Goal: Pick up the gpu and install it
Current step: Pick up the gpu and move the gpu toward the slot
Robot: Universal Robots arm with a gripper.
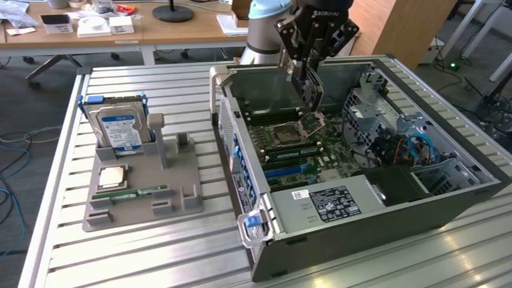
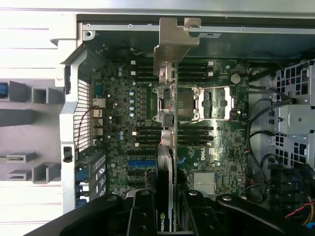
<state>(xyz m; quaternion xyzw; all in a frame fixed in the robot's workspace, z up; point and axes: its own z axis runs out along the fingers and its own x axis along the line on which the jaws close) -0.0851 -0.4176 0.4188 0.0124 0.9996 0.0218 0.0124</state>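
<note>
I am clamping the dark, silver-bracketed gpu card (image 2: 167, 157) in my black tool (image 1: 308, 67) above the open grey computer case (image 1: 376, 231), unseated.

A light wooden desk (image 1: 192, 31) along the back carries small white boxes (image 1: 95, 25) and a round black stand base (image 1: 172, 12). Blue cables (image 1: 9, 165) trail over the dark grey floor (image 1: 40, 96) at the exterior view's left; a tall wooden panel (image 1: 404, 27) stands opposite.
</note>
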